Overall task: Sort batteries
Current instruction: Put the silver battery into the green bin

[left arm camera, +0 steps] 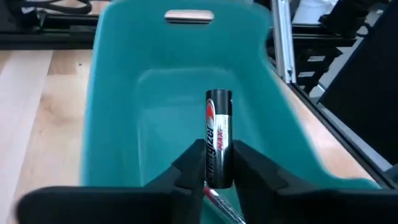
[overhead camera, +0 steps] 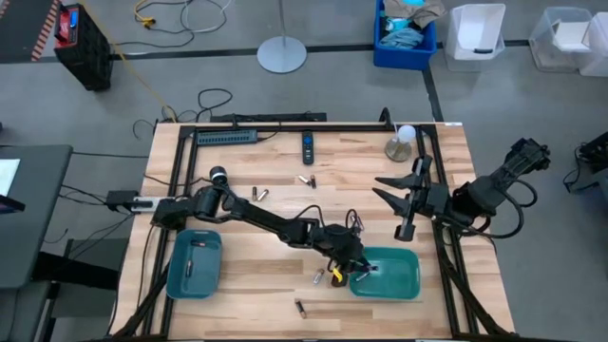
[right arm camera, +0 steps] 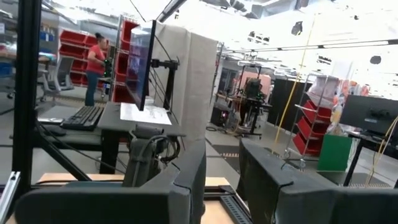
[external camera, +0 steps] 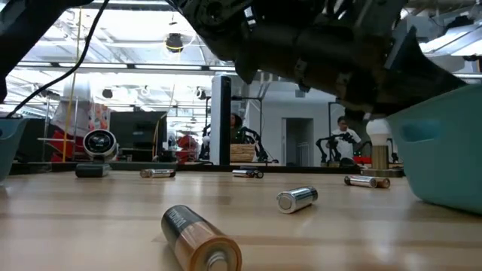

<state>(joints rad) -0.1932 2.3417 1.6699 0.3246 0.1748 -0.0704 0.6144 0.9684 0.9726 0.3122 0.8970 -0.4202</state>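
My left gripper [overhead camera: 359, 270] reaches over the left side of the right teal tray [overhead camera: 397, 275] and is shut on a black-and-silver battery [left arm camera: 219, 137], seen over the tray's floor [left arm camera: 155, 124] in the left wrist view. Other batteries lie on their sides on the wood: four toward the far side [overhead camera: 258, 193] [overhead camera: 306, 179] and two toward the near edge [overhead camera: 319, 276] [overhead camera: 300, 308]. The low view shows one close up [external camera: 199, 237] and another behind it [external camera: 296, 199]. My right gripper [overhead camera: 386, 191] hangs open beyond the right tray, touching nothing. My left gripper pinches the battery's near half [left arm camera: 219, 168] between its two fingers [left arm camera: 189, 168]. The battery lies along the fingers, its far end [left arm camera: 219, 96] sticking out ahead of them. The fingers slant down from the table's left over the tray. I cannot tell whether the battery touches the tray's floor.
A second teal tray [overhead camera: 195, 264] sits at the near left with a battery in it. A black remote [overhead camera: 308, 145] and a round white bulb [overhead camera: 399, 147] lie toward the far edge. Black frame rails [overhead camera: 446, 256] border the table. Batteries lie on the wood between the trays.
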